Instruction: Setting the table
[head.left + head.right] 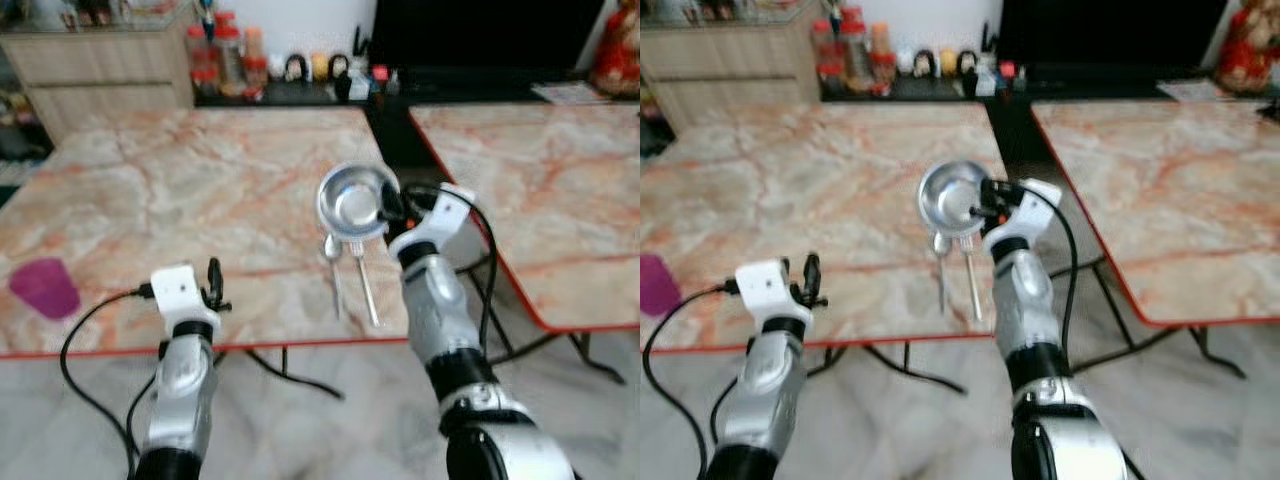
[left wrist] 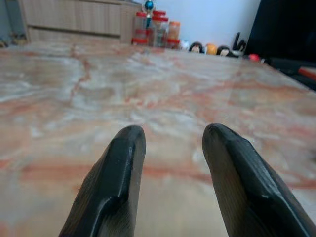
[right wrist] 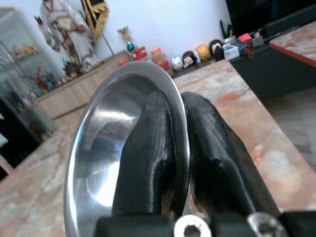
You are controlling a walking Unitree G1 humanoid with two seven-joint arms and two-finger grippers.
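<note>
Left wrist view: my left gripper [image 2: 170,163] sits low over the near part of the marble table [image 1: 150,190], fingers apart, nothing between them. From the head camera it hovers at the near edge, moving.

Purple cup [image 1: 45,287] stands near the left front corner of the table, well apart from everything else.

Right gripper [image 1: 392,205] is clamped on the rim of a steel bowl [image 1: 354,203]; the right wrist view shows one finger inside the bowl and one outside, pinching the wall. The bowl is held above the table. It looks tilted in the wrist view.

Spoon [image 1: 333,268] and a second utensil [image 1: 364,283] lie side by side just in front of the bowl, handles pointing toward the near edge. The second one is a fork.

My read: cutlery and cup are placed, bowl placement is in hand, release not yet done.

Further back: a second table [image 1: 540,190] to the right, jars [image 1: 225,55] and small ornaments [image 1: 320,66] along the far wall.
</note>
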